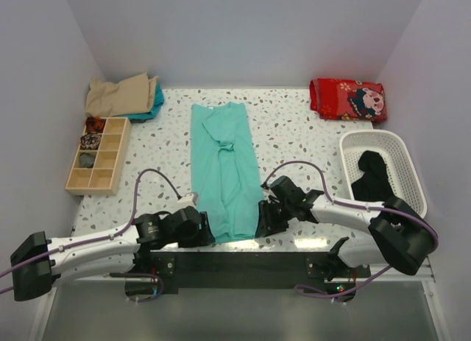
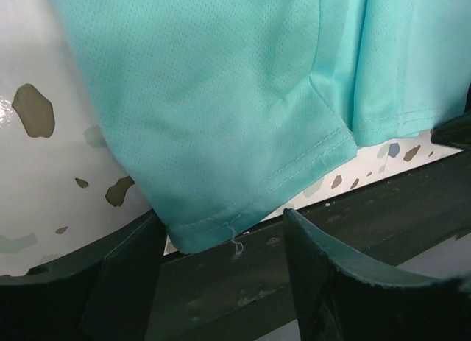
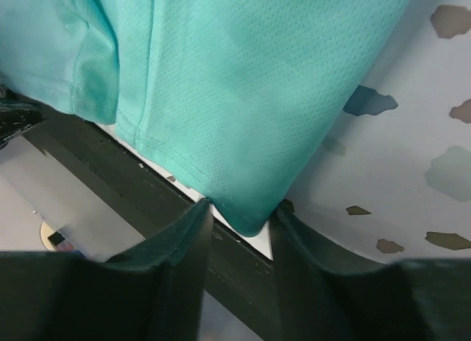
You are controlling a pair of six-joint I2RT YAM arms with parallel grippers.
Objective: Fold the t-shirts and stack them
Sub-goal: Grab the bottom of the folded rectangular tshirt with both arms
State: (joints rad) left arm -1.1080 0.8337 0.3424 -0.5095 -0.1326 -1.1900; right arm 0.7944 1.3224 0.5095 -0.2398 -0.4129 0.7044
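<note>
Teal t-shirt (image 1: 223, 171) lies folded narrow on the bench (image 1: 294, 127), stretching away ahead of both claws. Left claw (image 2: 221, 230) stands apart, hem corner (image 2: 199, 234) inside the gap; right claw (image 3: 239, 216) likewise, narrower. Light, limp, slippery mesh: best pinched at the stitched corners.

I'm looking into a lab test booth: plain white walls (image 1: 243, 32) box in a speckled table (image 1: 294, 127), a black mounting plate (image 1: 243, 266) at six o'clock, laundry basket (image 1: 405, 153) at three.

No legible txt, labels, nos. in any view.
</note>
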